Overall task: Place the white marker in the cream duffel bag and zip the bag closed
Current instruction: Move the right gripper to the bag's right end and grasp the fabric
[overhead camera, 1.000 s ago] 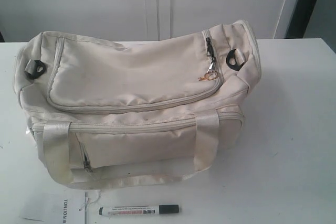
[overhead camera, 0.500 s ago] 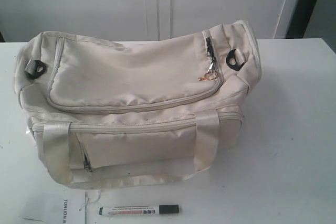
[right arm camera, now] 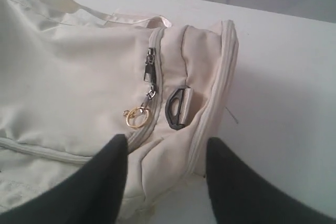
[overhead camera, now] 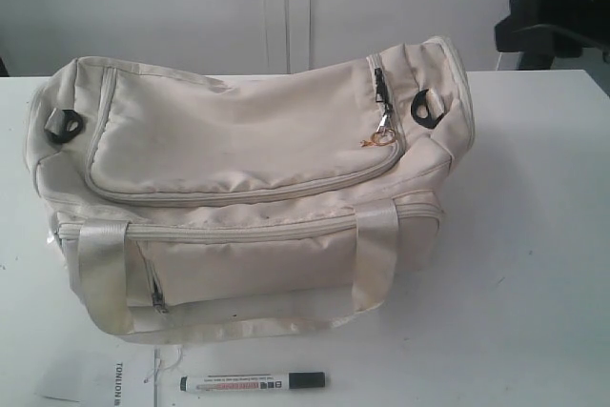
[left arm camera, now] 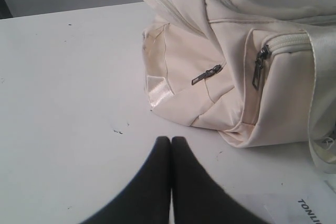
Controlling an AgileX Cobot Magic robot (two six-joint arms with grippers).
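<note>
Exterior view: the bag [overhead camera: 238,140] sits on the table [overhead camera: 534,235], flap lying shut. Only this view shows the marker [overhead camera: 253,382], lying on the table just in front of it.
Left wrist view: the left pincer [left arm camera: 171,141] is pressed together, empty, near the bag's end.
Right wrist view: the right pincer [right arm camera: 165,145] is partly open, empty, in the air up and to the right of the bag.

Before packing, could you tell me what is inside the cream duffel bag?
Inside is hidden: the cream fabric duffel bag is zipped shut. The white black-capped marker lies outside on the white table.
</note>
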